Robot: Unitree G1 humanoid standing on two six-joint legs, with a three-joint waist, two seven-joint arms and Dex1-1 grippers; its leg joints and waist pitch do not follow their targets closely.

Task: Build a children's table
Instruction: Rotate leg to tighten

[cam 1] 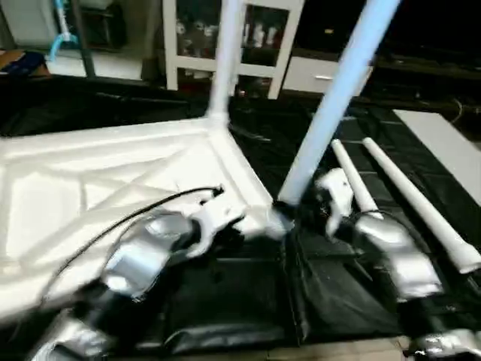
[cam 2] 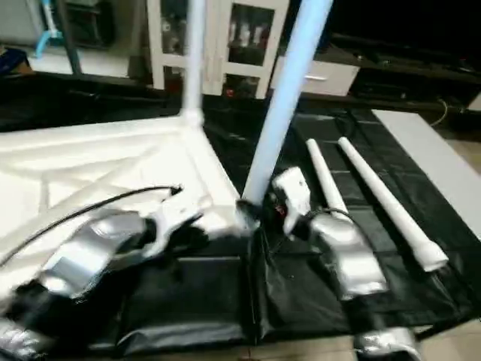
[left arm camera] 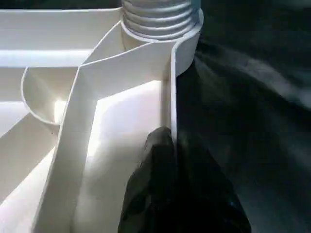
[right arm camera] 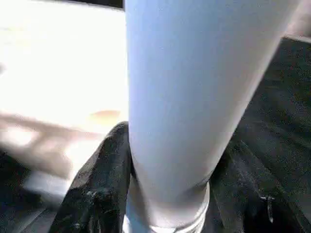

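Table top [cam 1: 113, 180] lies upside down on the black sheet [cam 1: 338, 301], light but slippery; your left gripper [left arm camera: 167, 160] pinches its rim wall. Right gripper [right arm camera: 165, 194] hugs the near corner leg [cam 1: 338, 98] low, the best hold. Two spare legs [cam 1: 406, 195] wait right.

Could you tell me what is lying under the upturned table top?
A black sheet spreads out from beneath the table top, with two loose legs lying on it beside the top. What the sheet rests on is covered.
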